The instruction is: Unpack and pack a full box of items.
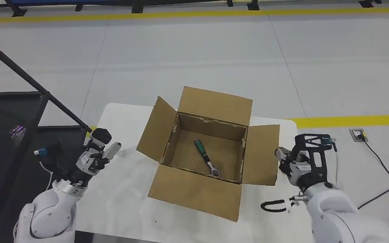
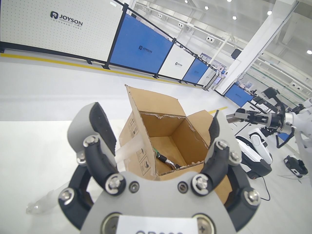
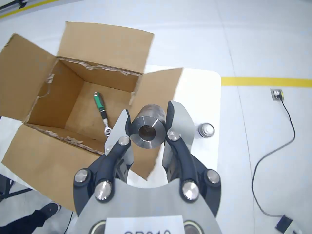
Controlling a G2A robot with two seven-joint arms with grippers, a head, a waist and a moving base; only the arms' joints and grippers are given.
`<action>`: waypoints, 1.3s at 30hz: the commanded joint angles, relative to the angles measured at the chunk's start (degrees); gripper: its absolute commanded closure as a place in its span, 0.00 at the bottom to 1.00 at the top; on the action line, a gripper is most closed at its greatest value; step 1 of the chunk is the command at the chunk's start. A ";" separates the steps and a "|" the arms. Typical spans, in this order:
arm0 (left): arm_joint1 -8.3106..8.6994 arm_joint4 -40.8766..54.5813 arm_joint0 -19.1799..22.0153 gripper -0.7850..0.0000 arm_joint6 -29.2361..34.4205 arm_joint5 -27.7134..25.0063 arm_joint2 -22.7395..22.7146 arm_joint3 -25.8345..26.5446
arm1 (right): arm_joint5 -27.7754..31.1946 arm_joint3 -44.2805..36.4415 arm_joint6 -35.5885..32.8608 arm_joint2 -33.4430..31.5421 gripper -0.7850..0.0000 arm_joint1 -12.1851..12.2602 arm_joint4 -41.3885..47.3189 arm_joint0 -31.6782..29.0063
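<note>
An open cardboard box [image 1: 196,189] stands in the middle of the white table [image 1: 115,194], all flaps folded out. On its floor lies a ratchet wrench [image 1: 206,157] with a green handle [image 3: 99,102]. My right gripper [image 3: 148,113] is above the table just right of the box's right flap [image 3: 158,86], shut on a hollow steel cylinder [image 3: 147,132] held end-on. From above, that right gripper [image 1: 284,159] sits beside the flap. My left gripper [image 1: 104,149] hovers left of the box, open and holding nothing, its fingers [image 2: 102,125] framing the box [image 2: 160,108].
A small metal cylinder [image 3: 206,130] stands on the table near the right edge. A black curved part [image 1: 275,206] of my right arm shows at the front right. Crumpled clear plastic [image 2: 40,204] lies on the table beneath the left gripper. Bare tabletop lies front left of the box.
</note>
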State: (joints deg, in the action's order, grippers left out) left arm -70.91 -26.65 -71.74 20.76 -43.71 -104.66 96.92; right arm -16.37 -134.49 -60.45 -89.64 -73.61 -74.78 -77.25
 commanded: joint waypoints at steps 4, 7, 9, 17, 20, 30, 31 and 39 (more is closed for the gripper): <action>0.00 0.00 0.00 0.00 0.00 0.00 0.00 0.00 | -0.58 5.32 6.23 -8.43 1.00 -0.15 7.27 -9.05; 0.00 0.00 0.00 0.00 0.00 0.00 0.00 0.00 | 0.91 10.82 8.67 -10.26 1.00 -0.26 12.46 -10.81; 0.00 0.00 0.00 0.00 0.00 0.00 0.00 0.00 | 2.32 16.08 9.05 -10.16 1.00 -0.19 13.58 -10.22; 0.00 0.00 0.00 0.00 0.00 0.00 0.00 0.00 | 4.52 31.61 12.25 -9.45 1.00 -0.07 18.17 -4.00; 0.00 0.00 0.00 0.00 0.00 0.00 0.00 0.00 | 4.39 34.42 12.42 -8.91 1.00 0.03 17.76 -2.74; 0.00 0.00 0.00 0.00 0.00 0.00 0.00 0.00 | 3.40 36.95 12.67 -7.10 0.85 0.19 17.61 -1.06; 0.00 0.00 0.00 0.00 0.00 0.00 0.00 0.00 | 3.26 37.03 12.78 -6.89 0.78 0.20 17.58 -0.98; 0.00 0.00 0.00 0.00 0.00 0.00 0.00 0.00 | 1.95 36.25 13.36 -5.68 0.33 0.24 17.65 -0.92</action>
State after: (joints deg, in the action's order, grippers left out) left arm -70.91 -26.65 -71.74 20.76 -43.71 -104.66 96.92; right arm -14.27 -97.94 -47.34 -95.35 -73.38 -57.09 -78.09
